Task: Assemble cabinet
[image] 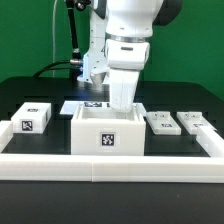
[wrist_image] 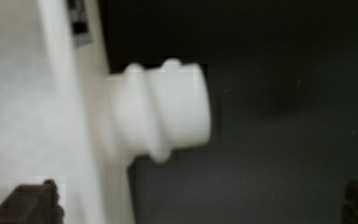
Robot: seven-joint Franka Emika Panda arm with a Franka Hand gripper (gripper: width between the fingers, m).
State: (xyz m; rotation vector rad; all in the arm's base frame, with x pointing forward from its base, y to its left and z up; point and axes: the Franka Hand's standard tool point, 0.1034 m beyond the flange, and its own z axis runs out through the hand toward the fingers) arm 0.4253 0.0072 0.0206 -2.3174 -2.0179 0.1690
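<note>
The cabinet's large white box (image: pixel 108 135) stands at the middle of the table, with a tag on its front wall. My gripper (image: pixel 120 103) hangs straight over its open top, with the fingertips down inside the box, behind its front wall. In the wrist view a white wall (wrist_image: pixel 25 100) with a round white knob (wrist_image: pixel 162 110) sticking out fills one side. My gripper (wrist_image: pixel 197 205) is open, its dark fingertips (wrist_image: pixel 30 204) at the picture's two edges, with the white wall, its knob and dark space between them. A small tagged block (image: pixel 33 118) lies at the exterior view's left, and two flat panel pieces (image: pixel 160 122) (image: pixel 193 122) at its right.
A long low white rail (image: pixel 110 166) runs along the front and up both sides of the work area. The marker board (image: pixel 88 105) lies flat behind the box, partly hidden by the arm. The table top is black.
</note>
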